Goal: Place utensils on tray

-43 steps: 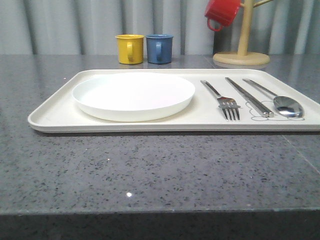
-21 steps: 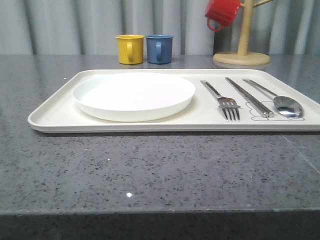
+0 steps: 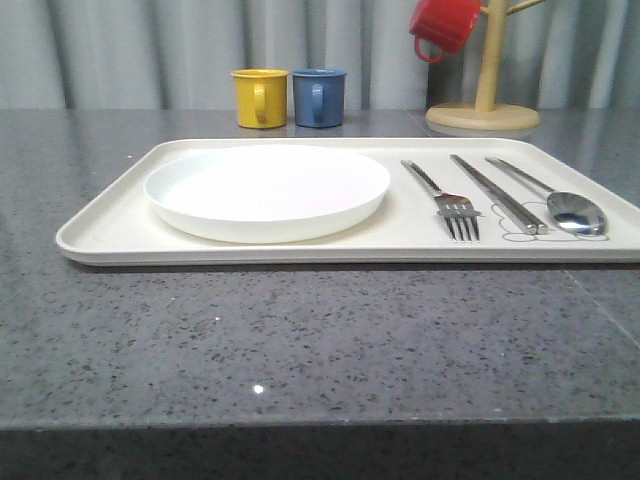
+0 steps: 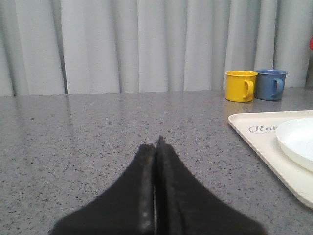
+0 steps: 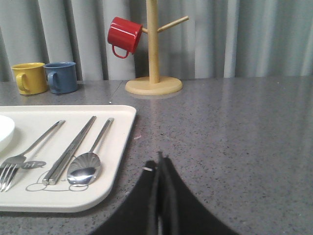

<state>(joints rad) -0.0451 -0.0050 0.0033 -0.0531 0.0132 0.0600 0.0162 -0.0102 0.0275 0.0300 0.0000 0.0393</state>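
Note:
The cream tray [image 3: 100, 235] lies on the grey counter. On its left half rests the white plate [image 3: 267, 190]. To the right lie the fork [image 3: 447, 199], the chopstick pair [image 3: 497, 193] and the spoon [image 3: 560, 201], side by side. The right wrist view shows the fork [image 5: 29, 154], chopsticks [image 5: 73, 147] and spoon [image 5: 88, 164] on the tray [image 5: 115, 178]. My right gripper [image 5: 159, 161] is shut and empty, over the counter beside the tray's edge. My left gripper [image 4: 157, 144] is shut and empty, over bare counter off the tray [image 4: 254, 147] corner.
A yellow mug [image 3: 259, 97] and a blue mug [image 3: 319, 96] stand behind the tray. A wooden mug tree [image 3: 485, 100] at the back right holds a red mug [image 3: 442, 25]. Grey curtains close off the back.

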